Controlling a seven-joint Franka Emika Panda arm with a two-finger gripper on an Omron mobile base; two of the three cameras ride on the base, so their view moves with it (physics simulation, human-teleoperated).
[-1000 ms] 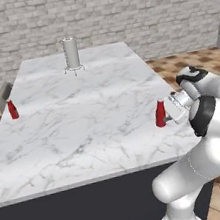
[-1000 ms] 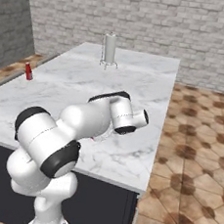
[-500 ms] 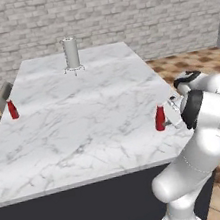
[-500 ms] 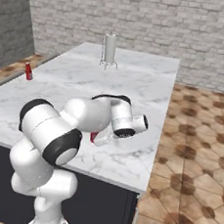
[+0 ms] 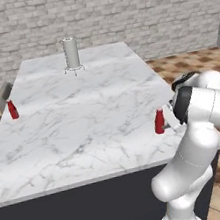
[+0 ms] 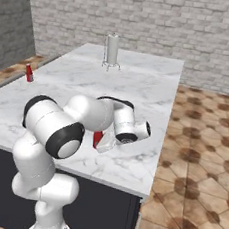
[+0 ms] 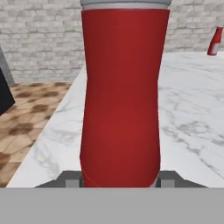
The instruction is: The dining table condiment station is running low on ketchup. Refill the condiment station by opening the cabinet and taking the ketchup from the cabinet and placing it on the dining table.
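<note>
Two rear base views over dining table (image 5: 86, 136); close hand view.

The white arm bends sharply at its elbow, hand held low. Its gripper (image 7: 120, 181) clamps the ketchup (image 7: 120, 100) between 2 fingers.

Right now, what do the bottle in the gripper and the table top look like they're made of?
The bottle looks like smooth, matte red plastic: an even colour and a soft sheen with no glassy glare. It has a grey band at its top end. The table top looks like polished marble, white with grey veins. Everything is rendered, so both are guesses from looks.
</note>
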